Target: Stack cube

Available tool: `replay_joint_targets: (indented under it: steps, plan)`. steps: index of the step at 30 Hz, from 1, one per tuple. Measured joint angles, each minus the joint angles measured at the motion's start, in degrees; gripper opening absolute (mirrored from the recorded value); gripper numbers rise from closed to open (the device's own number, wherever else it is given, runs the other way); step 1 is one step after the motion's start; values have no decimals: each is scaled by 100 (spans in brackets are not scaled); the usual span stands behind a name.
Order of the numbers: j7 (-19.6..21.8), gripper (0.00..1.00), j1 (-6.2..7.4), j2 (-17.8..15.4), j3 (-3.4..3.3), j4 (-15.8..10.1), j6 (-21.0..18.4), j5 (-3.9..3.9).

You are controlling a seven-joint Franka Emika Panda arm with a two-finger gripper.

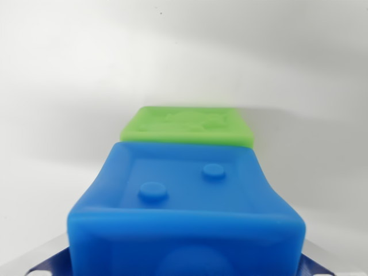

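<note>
A blue cube (pixel 187 201) fills the lower half of the wrist view, very close to the camera. Its side face has a recessed panel with two round studs. Its sides bow inward as if squeezed. My gripper (pixel 184 270) is shut on it. Only slivers of the fingers (pixel 43 265) show at the bottom corners. Beneath the blue cube lies a green cube (pixel 187 125) on the white surface, with an embossed pattern on its side. Whether the two cubes touch is hidden by the blue one.
A plain white surface (pixel 69 86) surrounds both cubes on all sides except at the bottom of the view. A soft shadow falls to the right of the green cube.
</note>
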Motion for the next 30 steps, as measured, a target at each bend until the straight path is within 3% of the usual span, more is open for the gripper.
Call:
replay_joint_targets:
  steps: [4, 5, 30]
  plan:
    - [0, 0, 5, 11, -5, 8, 9, 0]
    - [0, 100, 6, 11, -6, 8, 10, 0]
    - [0, 100, 8, 23, -9, 11, 16, 0]
